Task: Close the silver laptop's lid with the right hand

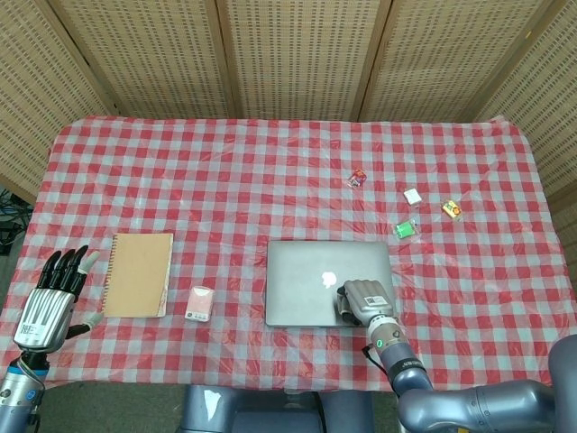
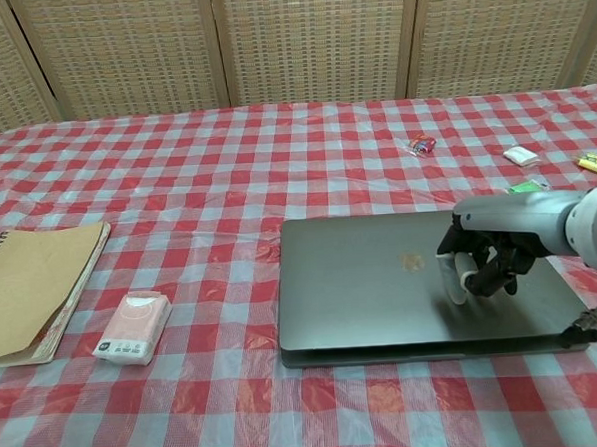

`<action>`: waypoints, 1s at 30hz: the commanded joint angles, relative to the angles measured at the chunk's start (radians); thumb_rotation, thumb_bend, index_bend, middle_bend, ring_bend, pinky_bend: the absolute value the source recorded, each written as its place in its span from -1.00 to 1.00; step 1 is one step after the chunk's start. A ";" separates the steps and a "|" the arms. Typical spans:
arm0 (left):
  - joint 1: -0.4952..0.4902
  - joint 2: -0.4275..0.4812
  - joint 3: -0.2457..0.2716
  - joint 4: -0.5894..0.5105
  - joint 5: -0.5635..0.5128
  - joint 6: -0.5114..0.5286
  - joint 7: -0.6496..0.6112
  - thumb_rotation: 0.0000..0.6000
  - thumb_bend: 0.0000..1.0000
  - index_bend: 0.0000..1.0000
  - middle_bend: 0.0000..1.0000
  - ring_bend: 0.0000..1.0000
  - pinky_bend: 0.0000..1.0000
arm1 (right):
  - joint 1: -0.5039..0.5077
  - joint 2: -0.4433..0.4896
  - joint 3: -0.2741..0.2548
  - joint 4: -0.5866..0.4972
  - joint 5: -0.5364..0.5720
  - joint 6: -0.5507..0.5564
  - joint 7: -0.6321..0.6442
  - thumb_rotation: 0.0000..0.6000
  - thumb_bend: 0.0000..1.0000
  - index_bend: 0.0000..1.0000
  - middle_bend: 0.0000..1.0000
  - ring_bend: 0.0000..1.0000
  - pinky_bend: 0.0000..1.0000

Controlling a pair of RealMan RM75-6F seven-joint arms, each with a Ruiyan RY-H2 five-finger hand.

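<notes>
The silver laptop (image 1: 311, 284) (image 2: 382, 279) lies on the checked tablecloth with its lid almost closed, a narrow gap still left at the front edge. My right hand (image 1: 363, 301) (image 2: 484, 262) rests on the lid's near right part, fingers curled in, pressing it from above and holding nothing. My left hand (image 1: 52, 298) hovers at the table's left edge beside the notebook, fingers spread and empty; it does not show in the chest view.
A brown spiral notebook (image 1: 139, 274) (image 2: 27, 288) and a pink tissue pack (image 1: 199, 303) (image 2: 134, 326) lie left of the laptop. Small wrapped sweets (image 1: 358, 178) (image 2: 422, 144), a white packet (image 1: 413, 196), a green one (image 1: 406, 229) and a yellow one (image 1: 452, 210) sit behind it at the right.
</notes>
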 commanded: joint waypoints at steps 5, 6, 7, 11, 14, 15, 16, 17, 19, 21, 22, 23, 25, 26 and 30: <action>0.000 0.000 0.000 0.001 0.000 0.002 -0.002 1.00 -0.76 -1.00 -1.00 -1.00 -1.00 | -0.004 -0.003 -0.001 0.005 -0.005 -0.006 0.004 1.00 1.00 0.23 0.00 -0.15 0.05; 0.000 0.000 0.000 0.001 0.000 0.002 -0.002 1.00 -0.76 -1.00 -1.00 -1.00 -1.00 | -0.004 -0.003 -0.002 0.006 -0.005 -0.006 0.004 1.00 1.00 0.23 0.00 -0.15 0.05; 0.000 0.000 0.000 0.001 0.000 0.002 -0.002 1.00 -0.76 -1.00 -1.00 -1.00 -1.00 | -0.005 -0.004 -0.002 0.007 -0.005 -0.007 0.004 1.00 1.00 0.23 0.00 -0.15 0.05; 0.000 0.000 0.000 0.001 0.000 0.000 -0.001 1.00 -0.76 -1.00 -1.00 -1.00 -1.00 | -0.007 -0.009 -0.003 0.016 0.001 -0.017 0.010 1.00 1.00 0.23 0.00 -0.15 0.05; 0.000 0.000 0.000 0.001 -0.002 -0.001 -0.001 1.00 -0.76 -1.00 -1.00 -1.00 -1.00 | -0.010 -0.011 -0.005 0.022 0.001 -0.021 0.012 1.00 1.00 0.23 -0.01 -0.15 0.05; 0.000 0.000 0.000 0.001 -0.002 -0.001 -0.002 1.00 -0.76 -1.00 -1.00 -1.00 -1.00 | -0.011 -0.011 -0.006 0.024 0.001 -0.023 0.014 1.00 1.00 0.23 -0.01 -0.15 0.04; 0.000 0.000 0.000 0.001 -0.002 -0.001 -0.001 1.00 -0.76 -1.00 -1.00 -1.00 -1.00 | -0.011 -0.010 -0.006 0.024 0.000 -0.025 0.015 1.00 1.00 0.23 -0.01 -0.16 0.04; 0.000 0.000 0.000 0.001 -0.002 0.000 -0.001 1.00 -0.76 -1.00 -1.00 -1.00 -1.00 | -0.012 -0.009 -0.005 0.023 -0.002 -0.026 0.017 1.00 1.00 0.22 -0.02 -0.17 0.03; 0.000 0.000 0.000 0.001 -0.001 0.001 -0.001 1.00 -0.76 -1.00 -1.00 -1.00 -1.00 | -0.017 -0.001 -0.003 0.015 -0.017 -0.028 0.027 1.00 1.00 0.19 -0.06 -0.20 -0.02; 0.001 0.001 -0.001 0.000 -0.002 0.003 -0.002 1.00 -0.76 -1.00 -1.00 -1.00 -1.00 | -0.027 0.021 0.004 -0.006 -0.063 -0.027 0.048 1.00 1.00 0.11 -0.14 -0.26 -0.10; 0.001 0.001 -0.002 0.000 -0.003 0.004 -0.003 1.00 -0.76 -1.00 -1.00 -1.00 -1.00 | -0.033 0.032 0.005 -0.015 -0.090 -0.026 0.056 1.00 1.00 0.06 -0.21 -0.32 -0.17; 0.001 0.002 -0.004 -0.001 -0.004 0.005 -0.004 1.00 -0.76 -1.00 -1.00 -1.00 -1.00 | -0.039 0.043 0.006 -0.024 -0.121 -0.021 0.066 1.00 0.98 0.02 -0.27 -0.37 -0.22; 0.002 0.003 -0.005 -0.002 -0.005 0.008 -0.006 1.00 -0.76 -1.00 -1.00 -1.00 -1.00 | -0.052 0.062 0.006 -0.035 -0.181 -0.009 0.082 1.00 0.72 -0.08 -0.46 -0.55 -0.38; 0.002 0.004 -0.006 -0.002 -0.006 0.009 -0.007 1.00 -0.76 -1.00 -1.00 -1.00 -1.00 | -0.061 0.074 0.006 -0.040 -0.220 -0.002 0.095 1.00 0.59 -0.11 -0.52 -0.61 -0.43; 0.004 0.006 -0.008 -0.004 -0.007 0.014 -0.012 1.00 -0.76 -1.00 -1.00 -1.00 -1.00 | -0.100 0.118 -0.002 -0.034 -0.370 0.031 0.137 1.00 0.09 -0.35 -0.83 -0.89 -0.59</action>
